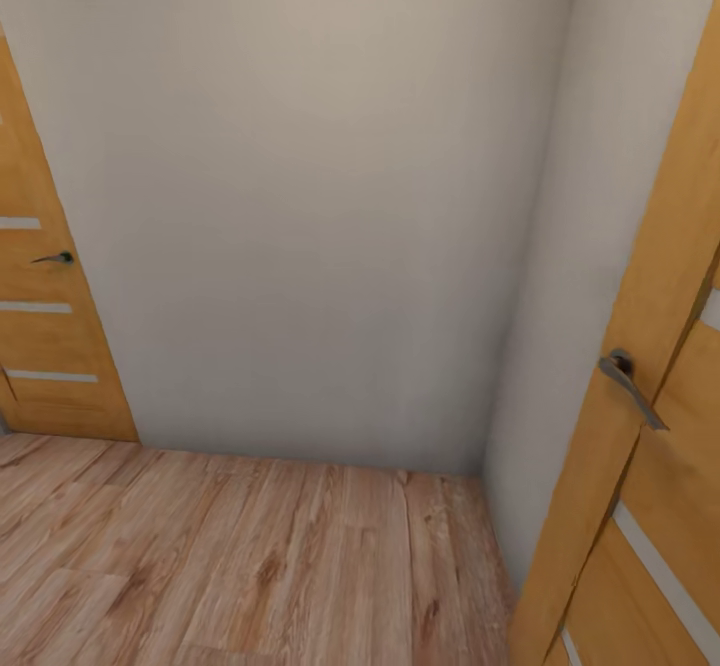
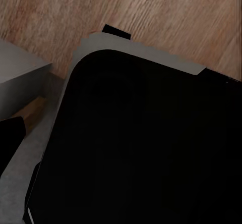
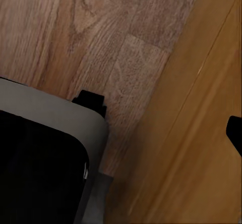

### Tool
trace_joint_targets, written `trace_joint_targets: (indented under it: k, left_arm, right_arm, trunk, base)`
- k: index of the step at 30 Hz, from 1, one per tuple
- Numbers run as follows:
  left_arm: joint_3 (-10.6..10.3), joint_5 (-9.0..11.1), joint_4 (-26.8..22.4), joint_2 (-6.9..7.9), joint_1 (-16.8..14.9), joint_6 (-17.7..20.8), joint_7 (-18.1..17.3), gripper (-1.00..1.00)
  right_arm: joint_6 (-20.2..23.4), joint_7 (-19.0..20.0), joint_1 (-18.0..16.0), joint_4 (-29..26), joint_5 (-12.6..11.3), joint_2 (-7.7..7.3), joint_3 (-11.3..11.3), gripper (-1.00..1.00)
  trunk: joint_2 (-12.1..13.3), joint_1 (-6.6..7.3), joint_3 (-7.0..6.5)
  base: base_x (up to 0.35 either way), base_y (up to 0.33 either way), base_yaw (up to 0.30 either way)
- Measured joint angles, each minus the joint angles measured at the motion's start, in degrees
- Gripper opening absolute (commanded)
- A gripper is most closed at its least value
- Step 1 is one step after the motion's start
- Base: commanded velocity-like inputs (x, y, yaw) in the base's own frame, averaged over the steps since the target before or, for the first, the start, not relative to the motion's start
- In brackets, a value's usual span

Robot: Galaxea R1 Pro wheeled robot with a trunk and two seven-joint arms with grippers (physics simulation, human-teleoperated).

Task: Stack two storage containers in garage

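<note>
The head camera faces a plain pale wall [image 1: 330, 196] in a corner above a light wood plank floor [image 1: 230, 566], with a wooden door [image 1: 45, 346] at the left and another wooden door [image 1: 640, 396] close by at the right. Both wrist cameras look down on the robot's dark base [image 2: 146, 148] over the planks, the right one just beside the door. The state of the jaws cannot be told, nor where the containers are

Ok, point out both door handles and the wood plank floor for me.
Right door handle [image 1: 632, 388]: head view, on its grey lever.
Left door handle [image 1: 55, 258]: head view, on the dark lever.
Wood plank floor [image 1: 250, 566]: head view, on a bare plank.
</note>
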State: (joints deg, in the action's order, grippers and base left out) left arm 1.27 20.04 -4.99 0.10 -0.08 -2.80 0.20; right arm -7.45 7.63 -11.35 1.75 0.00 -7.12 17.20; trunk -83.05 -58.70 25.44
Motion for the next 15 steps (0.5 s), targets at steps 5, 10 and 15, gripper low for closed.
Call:
trace_joint_targets:
  k: [5, 10, 15]
  left_arm:
    - [0.0, 0.0, 0.0, 0.0, 0.0, -0.1, 0.0, 1.0]
    - [0.0, 0.0, 0.0, 0.0, 0.0, -0.1, 0.0, 1.0]
    - [0.0, 0.0, 0.0, 0.0, 0.0, -0.1, 0.0, 1.0]
  right_arm:
    - [0.0, 0.0, 0.0, 0.0, 0.1, 0.0, 0.0, 1.0]
    - [0.0, 0.0, 0.0, 0.0, 0.1, 0.0, 0.0, 1.0]
    - [0.6, -0.1, 0.0, 0.0, 0.1, 0.05, 0.1, 1.0]
  trunk:
    - [0.0, 0.0, 0.0]
    - [0.0, 0.0, 0.0]
    - [0.0, 0.0, 0.0]
  base:
    - [0.322, 0.0, 0.0]
    - [0.322, 0.0, 0.0]
    - [0.322, 0.0, 0.0]
